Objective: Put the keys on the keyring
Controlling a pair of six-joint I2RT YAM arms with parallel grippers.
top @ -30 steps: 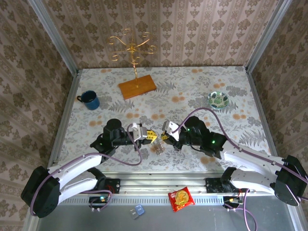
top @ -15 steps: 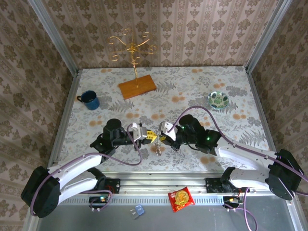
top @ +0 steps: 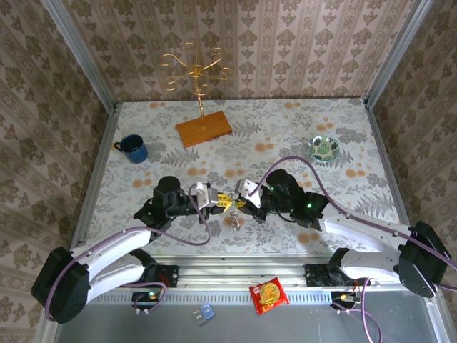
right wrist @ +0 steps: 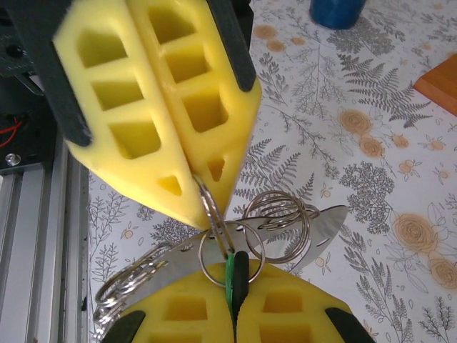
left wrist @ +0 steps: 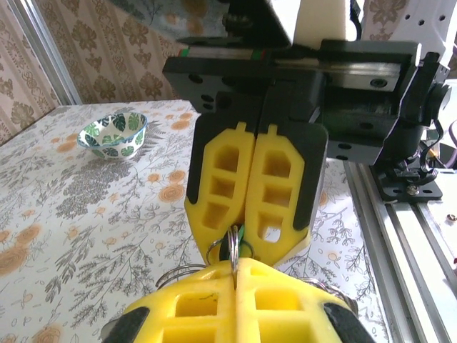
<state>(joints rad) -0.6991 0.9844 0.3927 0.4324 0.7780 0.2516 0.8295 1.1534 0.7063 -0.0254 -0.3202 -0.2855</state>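
Left tool [top: 226, 201] pinched shut on the keyring [right wrist: 208, 207]; right tool [top: 242, 204] pinched shut on the green key [right wrist: 233, 279]

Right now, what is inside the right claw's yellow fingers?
A green key pokes out between the shut fingers of the right gripper, among wire rings. The rest of it is covered.

Brightly, evenly lit from above with faint soft shadows, crisp overhead, blurred on the nearest yellow pads [left wrist: 193, 307] in both wrist views.
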